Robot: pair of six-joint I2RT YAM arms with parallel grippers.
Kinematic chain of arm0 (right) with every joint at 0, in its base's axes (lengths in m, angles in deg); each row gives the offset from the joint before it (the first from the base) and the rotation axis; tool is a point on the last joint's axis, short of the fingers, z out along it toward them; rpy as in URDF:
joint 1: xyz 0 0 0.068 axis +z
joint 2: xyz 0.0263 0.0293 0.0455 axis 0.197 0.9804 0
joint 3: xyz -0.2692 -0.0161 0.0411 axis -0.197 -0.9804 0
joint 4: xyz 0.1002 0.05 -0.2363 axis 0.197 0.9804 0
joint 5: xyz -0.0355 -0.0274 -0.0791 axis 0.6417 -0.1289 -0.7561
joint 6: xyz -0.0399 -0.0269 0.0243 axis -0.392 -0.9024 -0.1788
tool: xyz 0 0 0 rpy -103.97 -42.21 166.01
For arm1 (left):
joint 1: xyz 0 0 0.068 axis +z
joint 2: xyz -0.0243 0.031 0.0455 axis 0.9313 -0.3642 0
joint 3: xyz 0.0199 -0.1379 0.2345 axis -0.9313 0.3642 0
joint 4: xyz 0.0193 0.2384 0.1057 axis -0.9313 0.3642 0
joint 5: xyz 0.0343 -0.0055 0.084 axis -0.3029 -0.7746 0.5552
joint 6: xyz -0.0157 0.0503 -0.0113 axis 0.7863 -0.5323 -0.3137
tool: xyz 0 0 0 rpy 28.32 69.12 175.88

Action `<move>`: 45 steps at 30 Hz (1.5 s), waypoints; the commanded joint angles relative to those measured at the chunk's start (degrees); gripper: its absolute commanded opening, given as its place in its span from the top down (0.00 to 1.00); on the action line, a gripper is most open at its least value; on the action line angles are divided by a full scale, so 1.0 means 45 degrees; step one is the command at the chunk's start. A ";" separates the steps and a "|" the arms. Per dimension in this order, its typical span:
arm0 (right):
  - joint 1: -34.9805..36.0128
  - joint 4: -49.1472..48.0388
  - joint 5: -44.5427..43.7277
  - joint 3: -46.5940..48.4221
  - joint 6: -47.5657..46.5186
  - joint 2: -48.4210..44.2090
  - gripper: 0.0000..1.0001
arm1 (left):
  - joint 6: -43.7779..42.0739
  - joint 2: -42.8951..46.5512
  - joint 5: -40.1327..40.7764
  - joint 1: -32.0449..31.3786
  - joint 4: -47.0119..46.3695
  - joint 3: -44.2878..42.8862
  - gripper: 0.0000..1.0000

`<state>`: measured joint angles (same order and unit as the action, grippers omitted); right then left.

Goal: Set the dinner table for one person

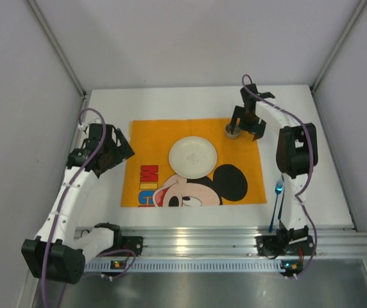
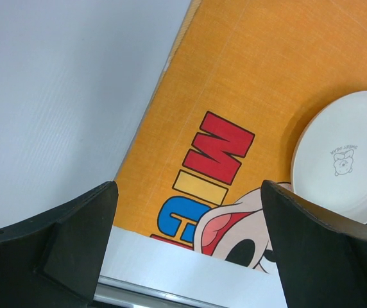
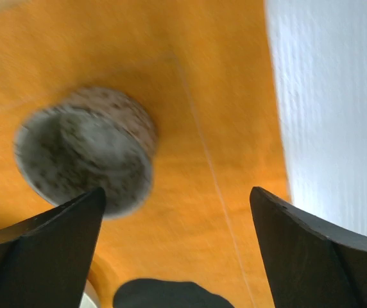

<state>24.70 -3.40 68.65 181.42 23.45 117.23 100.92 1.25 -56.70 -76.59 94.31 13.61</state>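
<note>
We are hovering our open right hand (image 1: 246, 129) over the speckled cup (image 1: 233, 132) by the surface's (image 1: 328, 192) far edge, judging it stiff, fragile, grippable across its rim.

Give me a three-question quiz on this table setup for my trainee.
1. True or false: the white plate lies on the orange placemat.
2. The speckled cup stands at which placemat corner? A) near left B) far right C) near right
3. Fill in: the blue utensil lies on the bare dinner table, to the placemat's ____ side.
Key: 1 true; 2 B; 3 right.
</note>
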 commanded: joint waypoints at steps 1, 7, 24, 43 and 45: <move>-0.0795 0.0334 -0.0576 -0.1828 -0.0410 -0.2978 0.02 | -0.0325 0.0505 0.0084 0.0047 0.0470 0.0322 0.02; -0.2848 -0.0272 0.0691 -0.7784 -0.0684 -0.7900 0.01 | -0.0385 0.1014 -0.0929 0.0047 0.0139 0.1278 0.02; -0.4313 -0.1366 0.2452 -1.4744 0.0097 -1.0953 0.59 | 0.0181 0.1189 -0.1537 -0.0188 -0.0878 0.2490 0.02; -0.5407 -0.0584 0.1065 -1.3865 0.0293 -1.0194 0.74 | 0.0534 0.1601 -0.1225 -0.0246 -0.0838 0.2685 0.02; -0.5407 -0.0897 0.1163 -1.4002 0.0351 -0.9938 0.76 | 0.0573 0.1523 -0.1205 -0.0246 -0.0916 0.2783 0.02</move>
<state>0.92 -6.66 74.59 117.49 24.39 70.82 102.67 8.07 -62.87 -77.44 91.99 25.19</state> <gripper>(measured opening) 0.247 0.983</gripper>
